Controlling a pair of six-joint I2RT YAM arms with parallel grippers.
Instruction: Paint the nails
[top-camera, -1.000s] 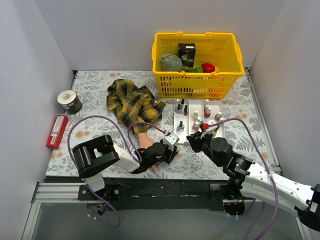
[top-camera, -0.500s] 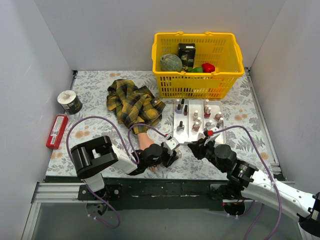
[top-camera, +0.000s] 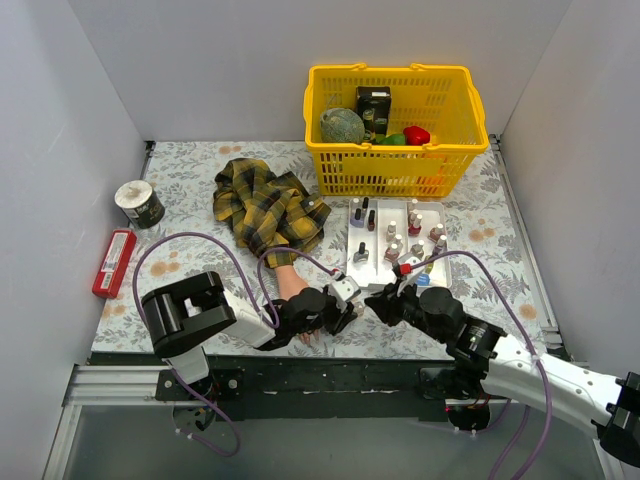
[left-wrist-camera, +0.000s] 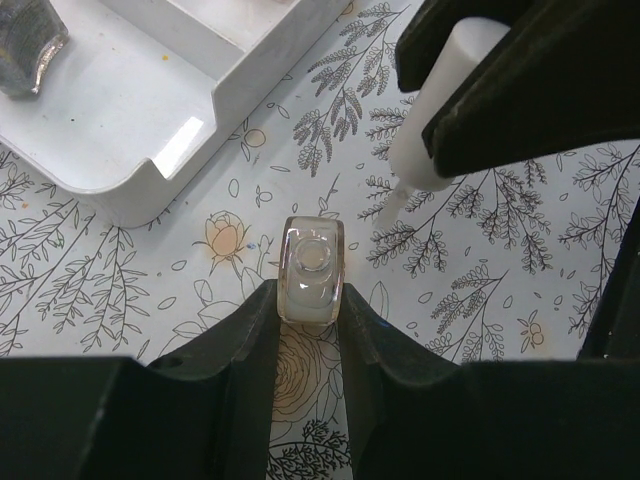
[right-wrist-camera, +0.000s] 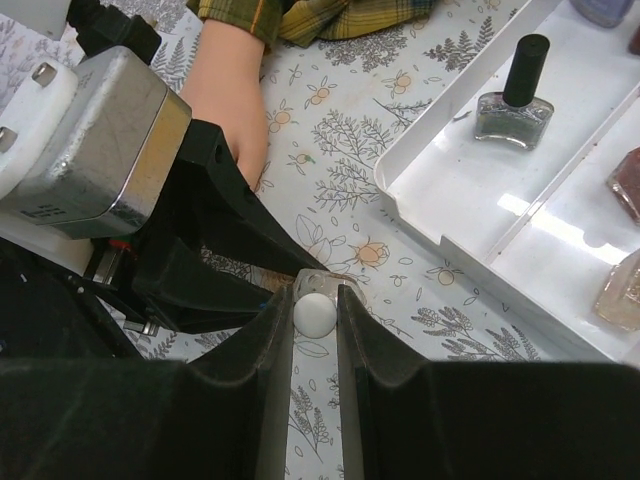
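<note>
The open polish bottle (left-wrist-camera: 312, 268) is gripped by the left claw (left-wrist-camera: 311, 302); a white brush cap (right-wrist-camera: 315, 312) is pinched in the right claw (right-wrist-camera: 313, 300), its tip just beside the bottle's mouth. Loading the brush is judged the step in hand. Next, it must be carried to the mannequin hand (right-wrist-camera: 228, 90) on the counter (top-camera: 200, 190), whose nails are hidden

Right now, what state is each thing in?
Left gripper, jaws shut on polish bottle.
Polish bottle, uncapped, upright.
Right gripper, jaws shut on brush cap.
Brush cap, off the bottle.
Mannequin hand, lying on table.
Grey bottle, capped, upright in tray.
</note>
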